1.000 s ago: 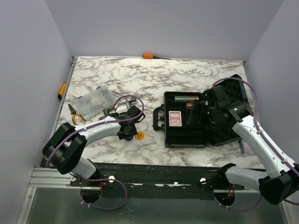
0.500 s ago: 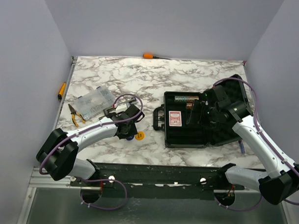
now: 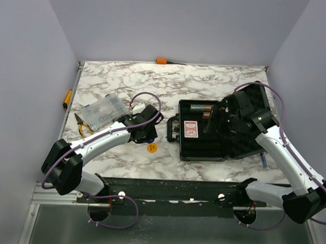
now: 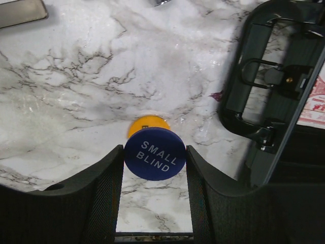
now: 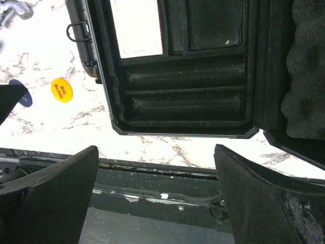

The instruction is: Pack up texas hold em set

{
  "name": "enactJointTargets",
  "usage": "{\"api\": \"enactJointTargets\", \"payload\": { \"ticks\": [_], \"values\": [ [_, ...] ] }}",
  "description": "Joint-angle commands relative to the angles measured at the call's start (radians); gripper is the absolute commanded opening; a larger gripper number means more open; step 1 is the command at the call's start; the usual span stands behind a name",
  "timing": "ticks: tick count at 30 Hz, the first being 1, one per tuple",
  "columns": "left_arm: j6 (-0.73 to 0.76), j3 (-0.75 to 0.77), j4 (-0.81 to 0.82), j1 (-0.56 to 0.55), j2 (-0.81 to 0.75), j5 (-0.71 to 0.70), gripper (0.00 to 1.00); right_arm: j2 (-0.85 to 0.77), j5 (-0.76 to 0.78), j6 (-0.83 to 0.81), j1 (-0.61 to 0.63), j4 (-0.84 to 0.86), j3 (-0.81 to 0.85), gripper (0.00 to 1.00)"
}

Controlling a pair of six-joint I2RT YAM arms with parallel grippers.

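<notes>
Overhead, we find the left gripper [image 3: 145,132] just left of the open black case [image 3: 205,149], nearer to the orange disc than to it; the right gripper [image 3: 223,123] hangs above the case.

From the left wrist, our fingers are clamped on the blue disc [image 4: 155,153], apparently raised over the orange disc [image 4: 147,123]. The case handle [image 4: 256,96] lies rightward.

From the right wrist, the fingers stand wide apart and empty above bare compartments, so we judge the disc must travel right.

Bright, even overhead light; soft shadows beneath the arms; the marble table [image 5: 48,124] glares white in the right wrist view; the black case [image 5: 183,96] interior looks dim; the left wrist view's near fingers [image 4: 96,203] look soft.
</notes>
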Motion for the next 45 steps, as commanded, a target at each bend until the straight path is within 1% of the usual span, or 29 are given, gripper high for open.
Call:
{"api": "enactJointTargets", "payload": {
  "ticks": [1, 10, 24, 45],
  "values": [
    [0.02, 0.075, -0.016, -0.021, 0.044, 0.025, 0.42, -0.016, 0.016, 0.015, 0.005, -0.032, 0.058, 0.97],
    [0.044, 0.239, -0.016, -0.068, 0.168, 0.055, 0.42, -0.02, 0.035, 0.027, 0.005, -0.052, 0.105, 0.97],
    [0.09, 0.452, -0.017, -0.107, 0.338, 0.112, 0.41, -0.063, 0.149, 0.053, 0.005, -0.093, 0.221, 0.97],
    [0.122, 0.683, -0.017, -0.118, 0.568, 0.223, 0.41, -0.081, 0.166, 0.043, 0.005, -0.1, 0.208, 0.97]
  ]
}}
